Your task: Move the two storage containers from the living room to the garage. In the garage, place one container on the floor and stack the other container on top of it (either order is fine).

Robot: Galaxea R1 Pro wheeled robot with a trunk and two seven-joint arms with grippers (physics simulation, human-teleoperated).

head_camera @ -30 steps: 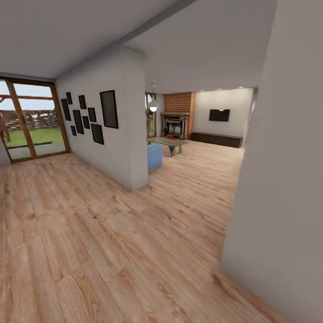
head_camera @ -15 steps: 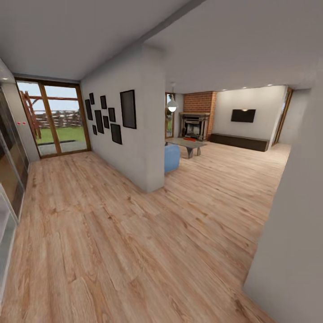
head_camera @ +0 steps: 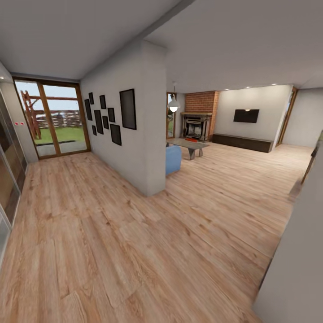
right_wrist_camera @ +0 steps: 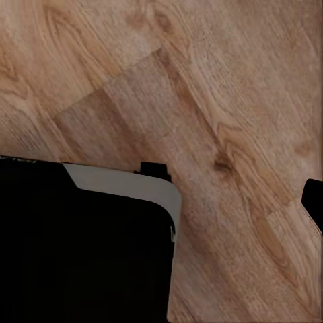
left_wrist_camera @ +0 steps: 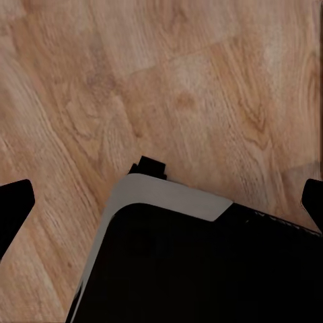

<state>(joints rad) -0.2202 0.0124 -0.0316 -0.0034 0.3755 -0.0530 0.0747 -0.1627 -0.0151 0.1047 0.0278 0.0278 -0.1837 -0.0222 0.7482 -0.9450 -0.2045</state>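
- Jaws of the left gripper (left_wrist_camera: 161, 202) stood spread above bare plank floor (head_camera: 112, 233); right jaws' state could not be determined.
- Living room (head_camera: 233, 148) lay ahead; a small red item (head_camera: 191, 140), possibly a storage container, rested on its coffee table (head_camera: 186, 144).

Light wood plank floor (left_wrist_camera: 168, 74) covered upper part of frame, grain running diagonally, plank seams visible upper left and centre. Black robot base (left_wrist_camera: 202, 269) with pale grey rounded edge (left_wrist_camera: 168, 198) occupied lower centre and lower right. Small black block (left_wrist_camera: 151, 167) protruded at base's upper corner. Left gripper (left_wrist_camera: 161, 202) seen as two dark fingertips (left_wrist_camera: 13, 205) at left and right frame edges, set wide apart, nothing between them except floor and base.
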